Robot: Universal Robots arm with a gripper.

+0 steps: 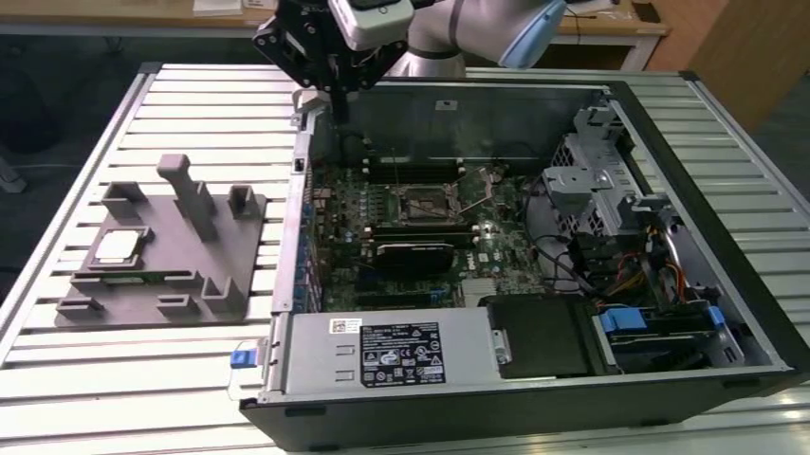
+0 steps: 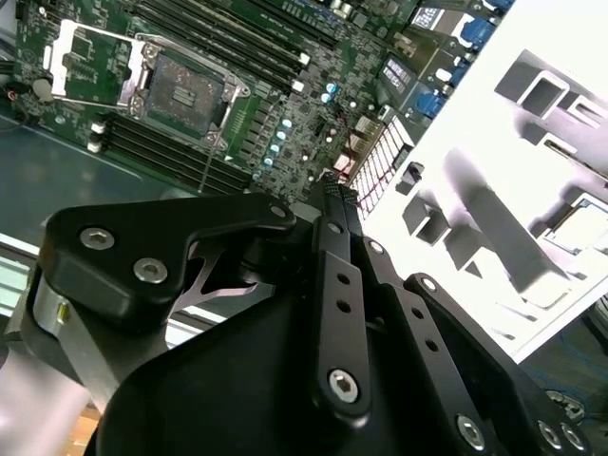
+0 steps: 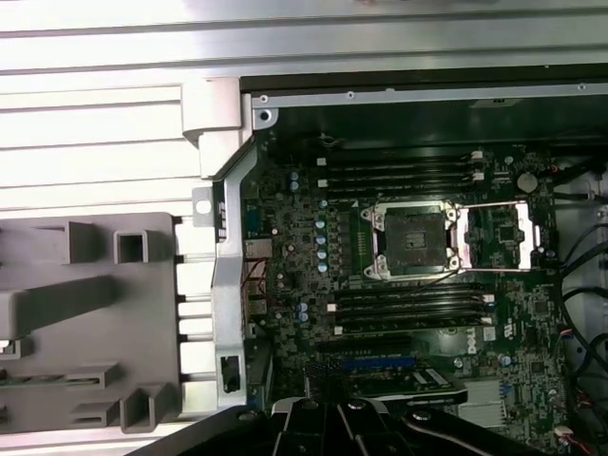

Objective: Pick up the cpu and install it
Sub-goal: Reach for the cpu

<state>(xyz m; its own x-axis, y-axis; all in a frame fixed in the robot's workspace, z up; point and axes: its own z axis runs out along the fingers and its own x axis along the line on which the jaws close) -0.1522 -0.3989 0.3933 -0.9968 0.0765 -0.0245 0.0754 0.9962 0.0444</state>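
The cpu, a small silver-grey square chip, lies flat on the grey fixture tray at the exterior view's left, outside the computer case. In the second wrist view the cpu shows beyond the tray's upright posts. My gripper hangs high over the case's back corner on the tray side, far from the cpu. Its fingers meet at the tip with nothing between them. The motherboard socket stands open, its load plate flipped aside.
The open computer case lies on a slatted metal table. Inside are memory slots, a power supply, a drive cage and cables. The case's metal side wall stands between tray and motherboard.
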